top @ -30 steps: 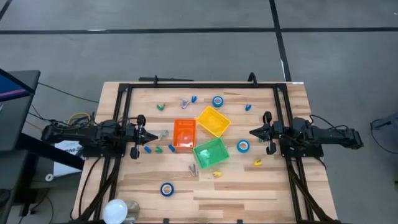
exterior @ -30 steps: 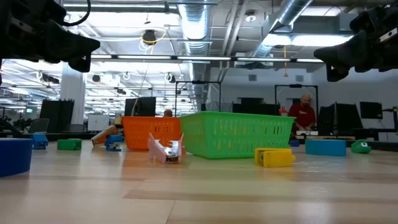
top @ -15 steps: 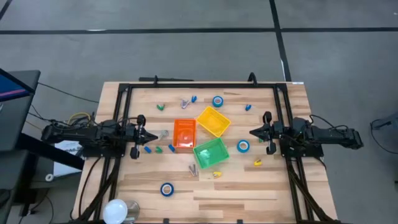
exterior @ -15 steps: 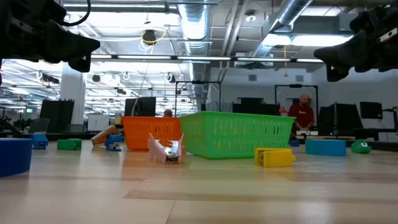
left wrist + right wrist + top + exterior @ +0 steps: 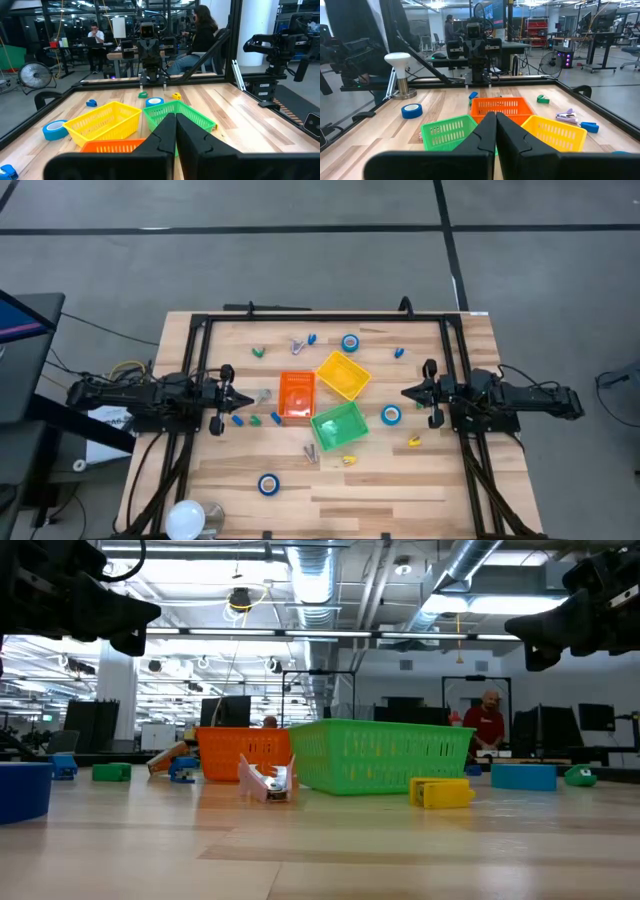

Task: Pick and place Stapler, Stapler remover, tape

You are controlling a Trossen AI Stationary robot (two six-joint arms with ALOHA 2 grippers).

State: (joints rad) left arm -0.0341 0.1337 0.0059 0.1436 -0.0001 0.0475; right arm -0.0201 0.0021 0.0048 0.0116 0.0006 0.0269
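Three bins stand mid-table: orange (image 5: 297, 394), yellow (image 5: 343, 375) and green (image 5: 338, 425). Blue tape rolls (image 5: 391, 415) lie flat at the far side (image 5: 350, 342), right of the green bin and near the front edge (image 5: 268, 484). Small staplers and staple removers lie scattered on the wood, among them a yellow one (image 5: 414, 441), a green one (image 5: 258, 351) and a clear pinkish one (image 5: 265, 781). My left gripper (image 5: 249, 400) hovers shut at the table's left side, pointing level at the bins. My right gripper (image 5: 404, 392) hovers shut at the right side, facing it. Neither holds anything.
A black frame (image 5: 320, 321) runs along the table's far, left and right sides. A white round lamp-like object (image 5: 187, 518) stands at the near left corner. Bare wood lies along the front edge. People sit at desks in the room beyond (image 5: 200, 30).
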